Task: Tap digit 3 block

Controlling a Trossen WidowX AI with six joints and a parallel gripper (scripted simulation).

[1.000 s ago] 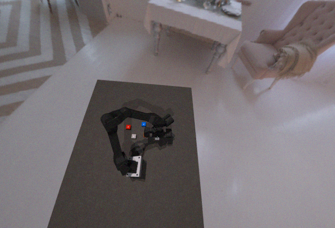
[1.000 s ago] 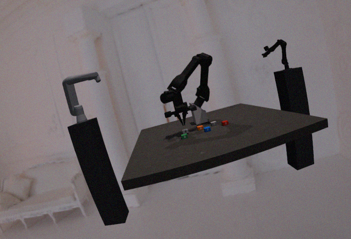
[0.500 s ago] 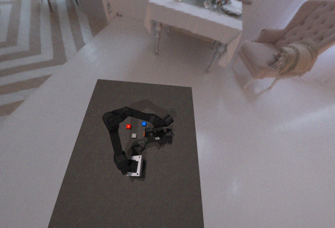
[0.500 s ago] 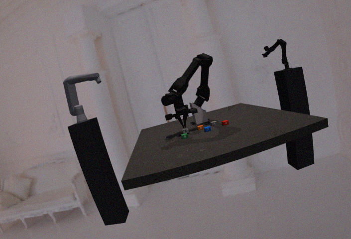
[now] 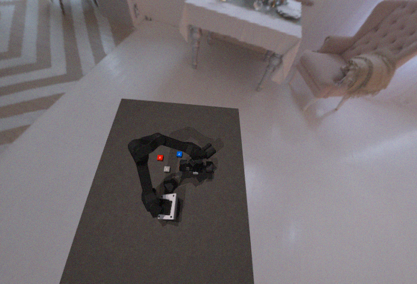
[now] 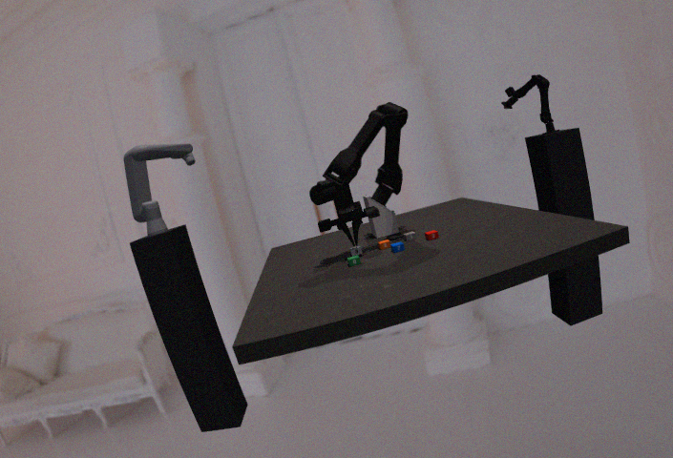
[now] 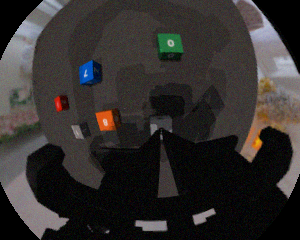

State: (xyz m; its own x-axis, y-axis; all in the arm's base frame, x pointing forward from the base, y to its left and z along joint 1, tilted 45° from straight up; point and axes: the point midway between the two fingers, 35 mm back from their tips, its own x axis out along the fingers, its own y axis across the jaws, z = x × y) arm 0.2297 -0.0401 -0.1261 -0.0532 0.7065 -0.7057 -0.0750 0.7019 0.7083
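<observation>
Table (image 5: 121, 234) from above: arm over the blocks, red block (image 5: 159, 157) at ten o'clock of the white one (image 5: 166, 168). Exterior: gripper (image 6: 353, 241) with tips together just above the grey block (image 6: 355, 250). Wrist: some digits readable; green block (image 7: 169, 46) at twelve o'clock.

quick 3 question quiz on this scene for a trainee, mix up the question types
1. True or false: the black parallel-jaw gripper stands wide open.
2. Which block sits right at the fingertips? A) red cube B) pale grey cube C) blue cube
3. How many small cube blocks does the wrist view show?

Key: 1 false, it is shut. 2 B. 3 six: green cube, blue cube, red cube, orange cube, second grey cube, plus the one at the tips.
</observation>
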